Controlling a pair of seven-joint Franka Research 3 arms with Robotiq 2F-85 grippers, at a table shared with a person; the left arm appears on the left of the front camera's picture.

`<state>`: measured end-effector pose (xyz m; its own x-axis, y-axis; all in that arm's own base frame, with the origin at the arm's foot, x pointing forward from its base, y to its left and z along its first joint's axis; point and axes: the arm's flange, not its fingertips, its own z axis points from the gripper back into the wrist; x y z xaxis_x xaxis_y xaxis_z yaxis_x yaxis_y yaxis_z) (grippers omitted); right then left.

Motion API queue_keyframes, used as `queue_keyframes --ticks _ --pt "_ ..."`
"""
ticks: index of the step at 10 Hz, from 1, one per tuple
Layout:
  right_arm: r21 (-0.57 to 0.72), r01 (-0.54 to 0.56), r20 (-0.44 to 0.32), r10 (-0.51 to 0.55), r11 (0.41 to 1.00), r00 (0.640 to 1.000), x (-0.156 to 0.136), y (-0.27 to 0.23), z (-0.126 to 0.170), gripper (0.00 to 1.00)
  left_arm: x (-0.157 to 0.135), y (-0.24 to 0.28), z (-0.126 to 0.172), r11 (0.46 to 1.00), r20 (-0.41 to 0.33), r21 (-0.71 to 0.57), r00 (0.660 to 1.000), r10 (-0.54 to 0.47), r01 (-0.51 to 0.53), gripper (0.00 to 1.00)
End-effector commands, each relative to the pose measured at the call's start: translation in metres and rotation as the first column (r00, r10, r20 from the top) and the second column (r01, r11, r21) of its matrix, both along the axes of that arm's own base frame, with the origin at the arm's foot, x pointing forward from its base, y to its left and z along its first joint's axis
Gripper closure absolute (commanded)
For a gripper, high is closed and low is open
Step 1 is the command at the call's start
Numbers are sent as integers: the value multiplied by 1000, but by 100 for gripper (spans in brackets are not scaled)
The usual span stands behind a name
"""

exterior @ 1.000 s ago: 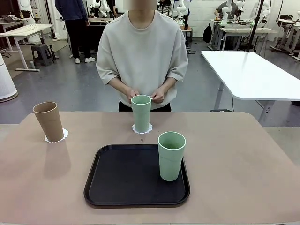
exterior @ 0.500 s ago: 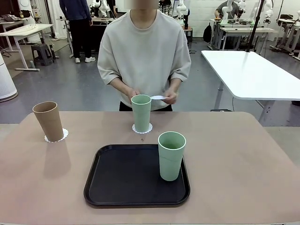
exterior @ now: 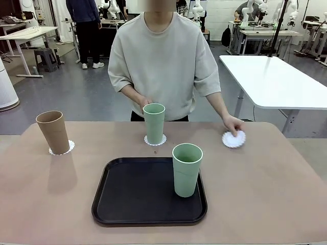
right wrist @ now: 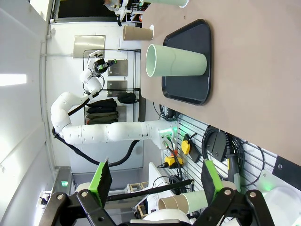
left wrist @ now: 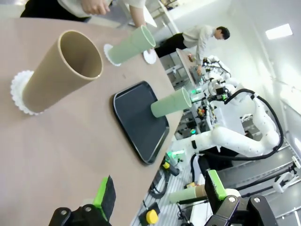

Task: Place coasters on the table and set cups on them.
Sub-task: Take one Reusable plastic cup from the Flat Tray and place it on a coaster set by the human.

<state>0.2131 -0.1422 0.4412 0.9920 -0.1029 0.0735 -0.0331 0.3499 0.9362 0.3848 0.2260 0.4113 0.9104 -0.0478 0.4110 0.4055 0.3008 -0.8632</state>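
With my left gripper (left wrist: 159, 180) and right gripper (right wrist: 155, 165) both gaping and idle, the person's hand (exterior: 232, 124), fingers bunched, is setting the third coaster (exterior: 234, 140) down on the table (exterior: 265, 194) at its far right, I'd guess as a seat for the mint cup (exterior: 187, 169) on the tray (exterior: 117, 204).

On the counter (exterior: 265, 184), the tan cup (exterior: 53, 131) stands upright on the left coaster (exterior: 70, 147), near the left edge. The far mint cup (exterior: 154, 122) stands upright on the middle coaster (exterior: 147, 140), just beyond the black tray (exterior: 133, 196). The near mint cup (exterior: 186, 169) stands upright in the tray's right half. At the far right, the person's hand (exterior: 233, 124) touches the right coaster (exterior: 234, 140), which is not yet flat on the counter. The person's other hand (exterior: 144, 103) is behind the far mint cup.
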Motion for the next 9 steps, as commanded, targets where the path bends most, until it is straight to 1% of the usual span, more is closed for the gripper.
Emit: queue_keyframes --ticks 1,6,7,8,9 --pt "12 -4 5 4 1000 1000 0 0 0 0 0 4 2 1000 -1 7 1000 -4 4 0" --pt "0 0 0 0 1000 1000 0 0 0 0 0 4 2 1000 -1 7 1000 -4 4 0" --pt "-60 2 0 -2 998 1000 11 5 16 0 0 4 2 1000 -1 7 1000 -4 4 0" --pt "-134 28 -23 -32 991 999 21 6 36 0 0 4 2 1000 -1 7 1000 -4 4 0" --pt "-249 30 -41 -42 968 998 32 12 60 0 0 4 2 1000 -1 7 1000 -4 4 0"
